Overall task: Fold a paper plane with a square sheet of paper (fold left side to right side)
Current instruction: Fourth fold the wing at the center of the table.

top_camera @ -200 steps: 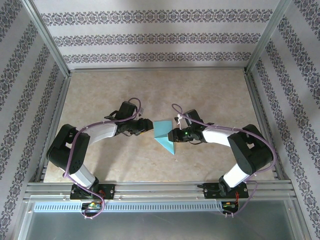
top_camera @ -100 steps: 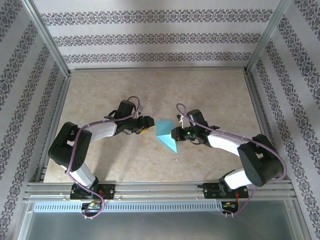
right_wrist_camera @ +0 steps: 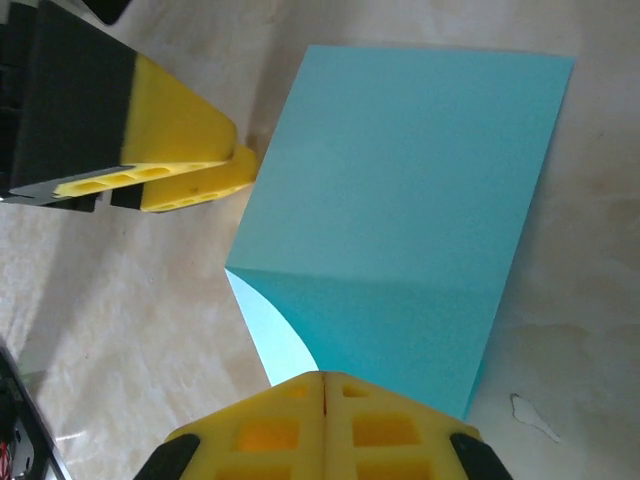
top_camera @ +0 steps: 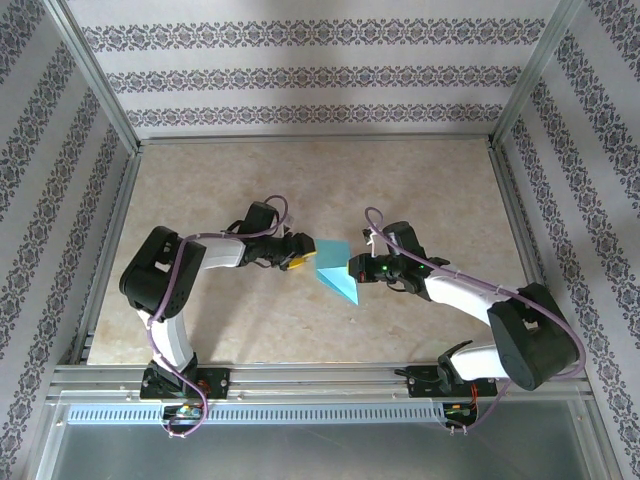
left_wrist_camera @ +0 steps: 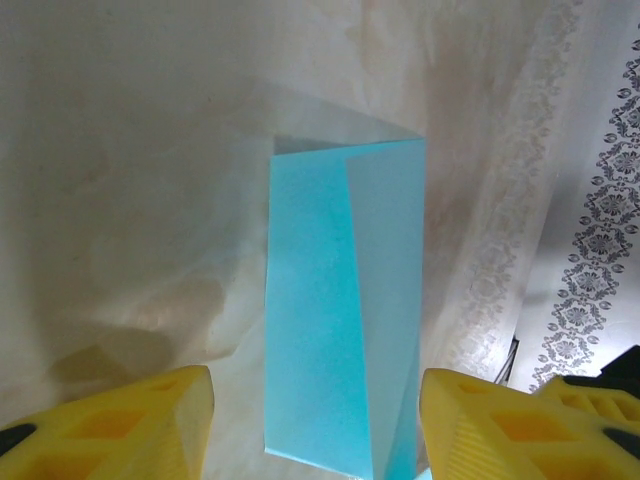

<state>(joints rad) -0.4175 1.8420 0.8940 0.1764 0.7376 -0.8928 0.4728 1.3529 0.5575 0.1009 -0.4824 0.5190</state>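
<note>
One folded teal-blue sheet of paper [top_camera: 334,268] lies, its right side lifted, mid-way across the beige marbled counter [top_camera: 420,190], between the two arms, its pointed corner toward the bases. Right gripper [right_wrist_camera: 322,388]: yellow fingers pressed together, pinching the sheet's near edge; a pale underside curls up just beside them. Left gripper [left_wrist_camera: 315,380]: fingers spread, the sheet's end lying between them.

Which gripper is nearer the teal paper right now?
Right. The right gripper is shut on one edge of the teal paper, so it is in contact. The left gripper is open at the opposite edge and is not clamping it.
</note>
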